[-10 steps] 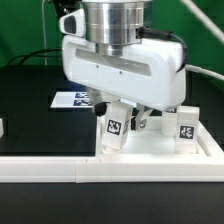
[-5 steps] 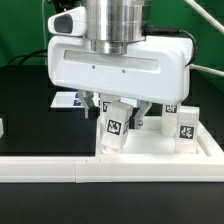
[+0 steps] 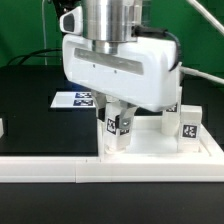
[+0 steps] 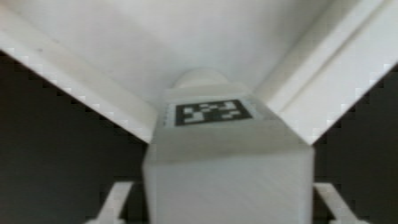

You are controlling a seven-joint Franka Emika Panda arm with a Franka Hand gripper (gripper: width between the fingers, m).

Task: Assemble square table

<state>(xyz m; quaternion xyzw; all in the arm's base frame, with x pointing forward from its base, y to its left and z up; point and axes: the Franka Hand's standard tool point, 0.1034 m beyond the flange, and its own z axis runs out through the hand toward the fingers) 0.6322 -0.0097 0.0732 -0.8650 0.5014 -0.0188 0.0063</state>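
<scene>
The square table's white slab (image 3: 165, 148) lies at the exterior view's right, against the long rail. A white leg with a tag (image 3: 118, 128) stands upright on the slab's near corner. My gripper (image 3: 119, 118) hangs straight over that leg with a finger on either side. In the wrist view the leg (image 4: 217, 150) fills the middle, and both fingertips (image 4: 114, 198) rest against its sides, so my gripper (image 4: 221, 205) is closed on it. A second tagged leg (image 3: 187, 125) stands on the slab farther right.
A long white rail (image 3: 50, 166) runs along the front edge. The marker board (image 3: 72, 99) lies flat on the black table behind the gripper. A small white piece (image 3: 2, 128) shows at the exterior view's left edge. Green backdrop and cables stand behind.
The jaws have narrowed from wide open to a grip on the leg's sides. The hand has turned a little over the leg, which now stands straighter.
</scene>
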